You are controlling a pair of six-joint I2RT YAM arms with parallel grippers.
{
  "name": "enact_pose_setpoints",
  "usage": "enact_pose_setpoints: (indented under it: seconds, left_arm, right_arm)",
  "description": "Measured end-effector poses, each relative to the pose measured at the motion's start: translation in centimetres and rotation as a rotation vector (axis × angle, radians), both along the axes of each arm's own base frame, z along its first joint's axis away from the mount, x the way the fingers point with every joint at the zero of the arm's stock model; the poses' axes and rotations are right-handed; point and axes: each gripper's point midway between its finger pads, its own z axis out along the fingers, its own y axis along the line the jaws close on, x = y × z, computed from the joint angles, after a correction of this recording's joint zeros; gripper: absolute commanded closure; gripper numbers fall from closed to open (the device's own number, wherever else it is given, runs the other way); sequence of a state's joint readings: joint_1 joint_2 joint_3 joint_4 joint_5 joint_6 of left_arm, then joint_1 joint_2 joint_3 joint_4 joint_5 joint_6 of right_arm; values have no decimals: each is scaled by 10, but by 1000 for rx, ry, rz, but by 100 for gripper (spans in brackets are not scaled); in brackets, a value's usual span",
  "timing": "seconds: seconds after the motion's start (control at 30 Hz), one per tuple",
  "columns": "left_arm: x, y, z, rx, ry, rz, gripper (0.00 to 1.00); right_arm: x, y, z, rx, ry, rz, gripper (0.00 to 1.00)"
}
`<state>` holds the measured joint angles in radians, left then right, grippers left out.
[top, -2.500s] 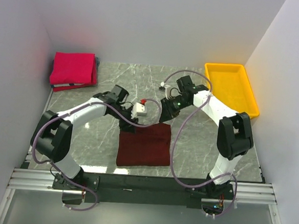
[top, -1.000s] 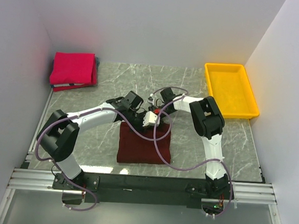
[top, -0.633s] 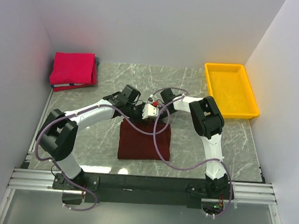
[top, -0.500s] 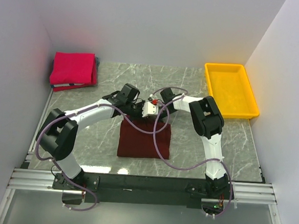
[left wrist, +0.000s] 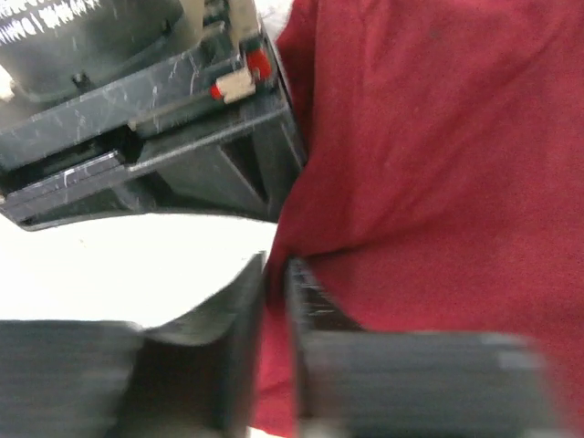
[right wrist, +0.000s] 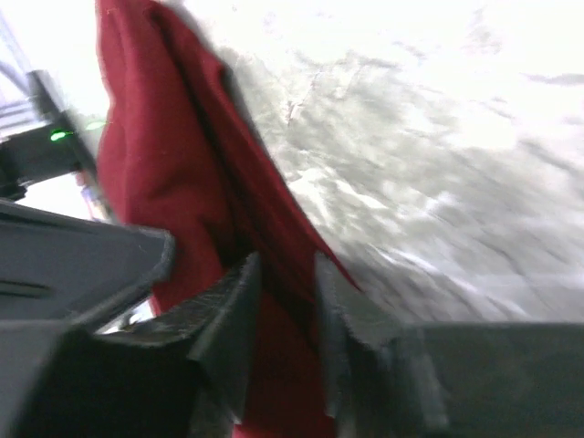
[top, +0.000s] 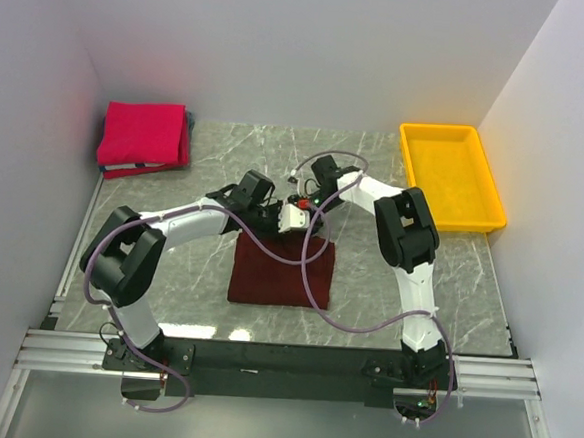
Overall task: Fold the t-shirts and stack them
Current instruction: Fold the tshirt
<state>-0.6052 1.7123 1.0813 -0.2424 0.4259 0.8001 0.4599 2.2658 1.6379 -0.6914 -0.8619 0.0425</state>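
The dark maroon t-shirt lies folded into a rectangle on the marble table, in front of both arms. My left gripper and right gripper sit low and side by side at its far edge. In the left wrist view my left gripper shows only a thin slit, filled by the maroon cloth. In the right wrist view my right gripper stands apart, with a fold of the shirt lying loosely between its fingers. The pinkish-red t-shirt rests folded at the back left corner.
A yellow tray stands at the back right. Grey-and-white marble table stretches to either side of the maroon shirt. White walls close in the back and sides. The right arm's gripper body fills the upper left of the left wrist view.
Both grippers came down onto the shirt's far edge and drew it slightly toward the back; the shirt's near edge slid away with it. The right jaws have widened.
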Motion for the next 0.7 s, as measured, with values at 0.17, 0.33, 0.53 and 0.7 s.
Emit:
enact_pose_setpoints:
  seconds: [0.17, 0.33, 0.53, 0.7]
  left_arm:
    - [6, 2, 4, -4, -15, 34, 48]
    - [2, 9, 34, -64, 11, 83, 54]
    - [16, 43, 85, -236, 168, 262, 51]
    - [23, 89, 69, -312, 421, 518, 40]
  right_arm:
    - [21, -14, 5, -110, -126, -1, 50]
    - [42, -26, 25, -158, -246, 2, 44]
    - [58, -69, 64, -152, -307, -54, 44]
    - [35, -111, 79, -130, -275, -119, 43]
